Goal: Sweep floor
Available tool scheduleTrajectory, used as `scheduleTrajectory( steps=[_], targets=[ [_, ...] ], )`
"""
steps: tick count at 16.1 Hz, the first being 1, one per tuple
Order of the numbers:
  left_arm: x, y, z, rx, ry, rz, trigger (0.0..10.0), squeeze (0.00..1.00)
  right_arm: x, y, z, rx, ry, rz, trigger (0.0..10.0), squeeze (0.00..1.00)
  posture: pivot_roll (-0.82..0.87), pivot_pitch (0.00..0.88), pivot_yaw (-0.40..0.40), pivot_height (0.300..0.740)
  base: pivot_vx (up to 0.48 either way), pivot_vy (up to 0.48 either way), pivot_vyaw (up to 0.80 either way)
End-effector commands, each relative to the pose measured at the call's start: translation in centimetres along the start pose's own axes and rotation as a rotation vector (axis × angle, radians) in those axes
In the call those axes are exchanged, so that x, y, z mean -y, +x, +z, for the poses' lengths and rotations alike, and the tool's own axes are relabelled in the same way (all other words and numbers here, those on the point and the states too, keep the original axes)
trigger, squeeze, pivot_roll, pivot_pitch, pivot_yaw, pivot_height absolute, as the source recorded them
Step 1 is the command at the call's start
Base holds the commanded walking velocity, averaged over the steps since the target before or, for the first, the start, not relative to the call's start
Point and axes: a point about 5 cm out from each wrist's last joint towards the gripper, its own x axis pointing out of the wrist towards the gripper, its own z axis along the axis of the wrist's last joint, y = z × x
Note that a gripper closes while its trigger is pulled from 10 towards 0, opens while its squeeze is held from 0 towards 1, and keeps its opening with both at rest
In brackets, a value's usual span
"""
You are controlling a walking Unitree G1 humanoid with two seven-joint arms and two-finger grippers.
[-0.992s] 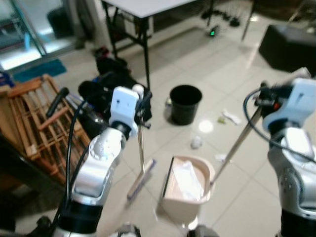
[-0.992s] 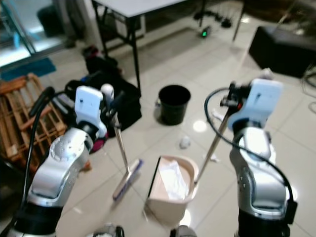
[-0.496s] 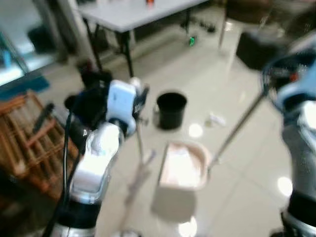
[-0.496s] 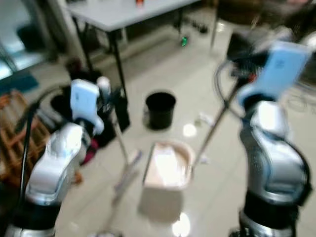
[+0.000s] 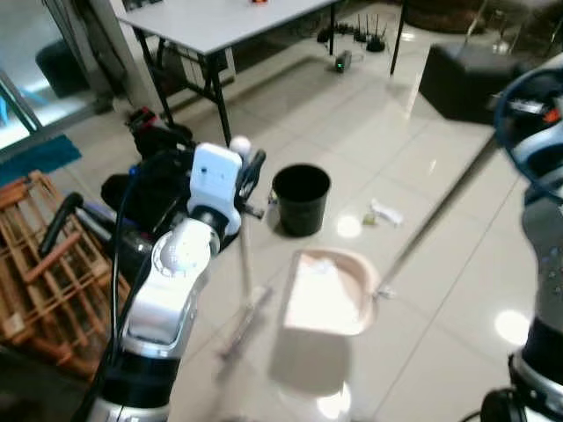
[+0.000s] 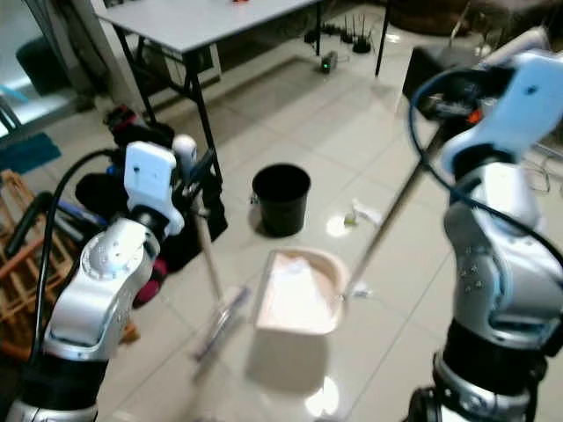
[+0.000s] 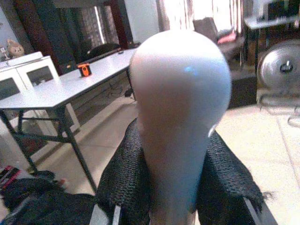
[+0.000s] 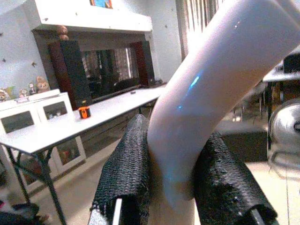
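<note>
Left gripper pinching broom, right gripper pinching dustpan handle, bin nearby

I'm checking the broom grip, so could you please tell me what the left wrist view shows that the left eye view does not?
Left wrist view: the left hand clamped on the broom handle's rounded white tip. Left eye view: the blurred broom head, the dustpan and the black bin. Both: the grey table.
</note>
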Motion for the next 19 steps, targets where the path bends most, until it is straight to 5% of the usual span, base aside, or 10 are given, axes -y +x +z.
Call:
scheduleTrajectory(
  steps=[1,4,19],
  targets=[
    [-1.0,-0.2,0.6,0.026,0.047,0.032,10.0,0.0,-1.3,0.1,1.0,0.042,0.041,0.054,10.0,0.0,-0.08,0.065,0.045,0.74,0.428,0.0,0.0],
    [-1.0,-0.2,0.6,0.025,0.049,0.035,10.0,0.0,-1.2,0.2,1.1,0.041,0.045,0.057,10.0,0.0,-0.08,0.066,0.043,0.74,0.435,0.0,-0.68],
    [-2.3,-1.2,-0.2,-0.013,0.065,0.092,10.0,0.0,-1.8,0.5,1.4,0.059,0.063,0.095,10.0,0.0,-0.07,0.068,0.035,0.74,0.452,0.0,0.05]
  ],
)
